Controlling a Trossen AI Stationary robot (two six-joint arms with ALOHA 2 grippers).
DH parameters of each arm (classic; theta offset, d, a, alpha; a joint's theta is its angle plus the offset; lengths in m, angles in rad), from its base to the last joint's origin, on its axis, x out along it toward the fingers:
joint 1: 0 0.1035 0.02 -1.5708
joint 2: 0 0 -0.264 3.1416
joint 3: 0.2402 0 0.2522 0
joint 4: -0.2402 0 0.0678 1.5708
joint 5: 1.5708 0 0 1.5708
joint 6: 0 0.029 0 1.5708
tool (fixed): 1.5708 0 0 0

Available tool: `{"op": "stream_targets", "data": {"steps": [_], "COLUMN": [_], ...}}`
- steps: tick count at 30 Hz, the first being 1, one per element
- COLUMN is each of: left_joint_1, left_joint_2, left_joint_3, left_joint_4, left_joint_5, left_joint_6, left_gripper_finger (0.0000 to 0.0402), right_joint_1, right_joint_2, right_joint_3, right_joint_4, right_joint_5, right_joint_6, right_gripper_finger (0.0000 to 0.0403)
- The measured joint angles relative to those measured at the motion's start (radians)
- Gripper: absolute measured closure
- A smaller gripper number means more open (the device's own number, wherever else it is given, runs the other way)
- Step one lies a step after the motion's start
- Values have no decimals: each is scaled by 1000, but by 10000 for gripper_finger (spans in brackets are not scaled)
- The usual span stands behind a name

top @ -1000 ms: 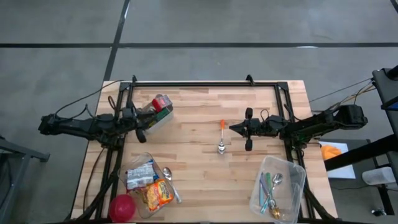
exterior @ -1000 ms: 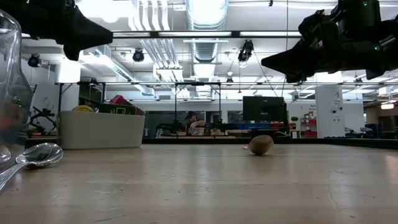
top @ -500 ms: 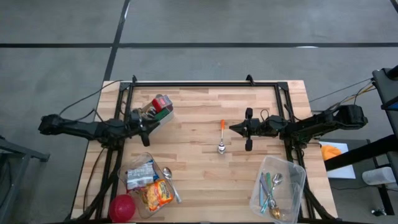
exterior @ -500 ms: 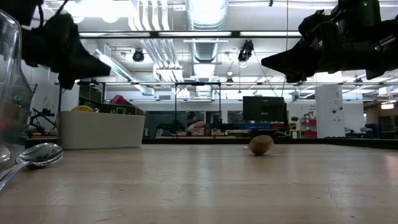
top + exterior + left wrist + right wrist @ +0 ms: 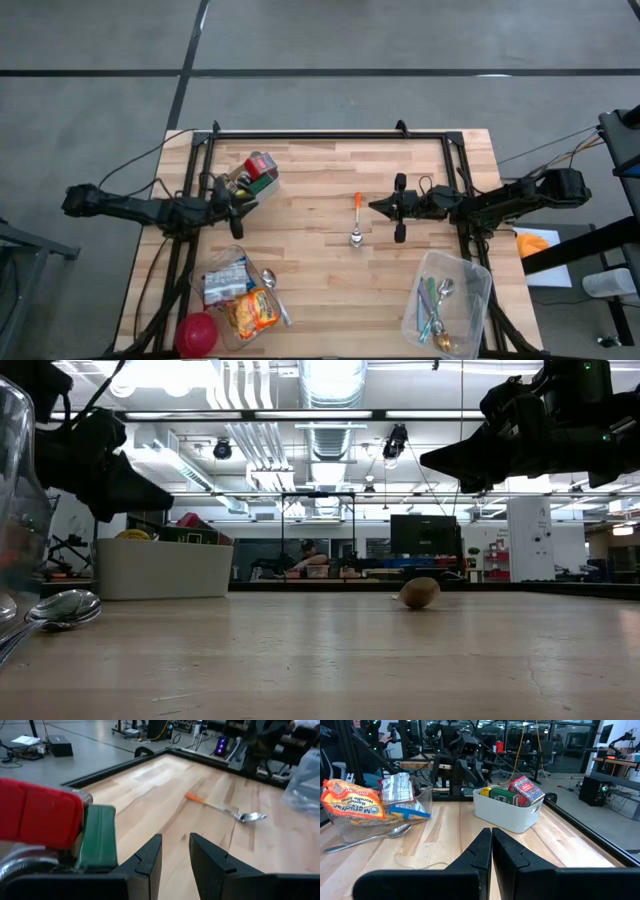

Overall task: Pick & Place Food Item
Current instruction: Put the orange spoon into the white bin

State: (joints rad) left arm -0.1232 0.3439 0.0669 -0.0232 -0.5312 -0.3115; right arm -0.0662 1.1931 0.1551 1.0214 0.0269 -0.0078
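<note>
While red and green food boxes (image 5: 262, 168) sit in a white bin (image 5: 252, 190), the left gripper (image 5: 238, 200) hovers beside it, fingers slightly apart; the right gripper (image 5: 398, 208), shut, waits near a spoon (image 5: 356, 224).

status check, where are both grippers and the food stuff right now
Left gripper slightly open, empty, beside white bin of food boxes. Right gripper shut, idle near orange-handled spoon. Noodle packet sits in clear container. Path unobstructed.
</note>
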Motion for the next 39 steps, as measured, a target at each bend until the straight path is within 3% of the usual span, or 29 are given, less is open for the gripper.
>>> {"op": "stream_targets", "data": {"steps": [39], "left_joint_1": [0], "left_joint_2": [0], "left_joint_3": [-33], "left_joint_4": [4], "left_joint_5": [0], "left_joint_6": [-3], "left_gripper_finger": [301], "right_joint_1": [0], "right_joint_2": [0], "right_joint_3": [0], "right_joint_4": [0], "right_joint_5": [0], "right_joint_6": [0], "right_gripper_finger": [392]}}
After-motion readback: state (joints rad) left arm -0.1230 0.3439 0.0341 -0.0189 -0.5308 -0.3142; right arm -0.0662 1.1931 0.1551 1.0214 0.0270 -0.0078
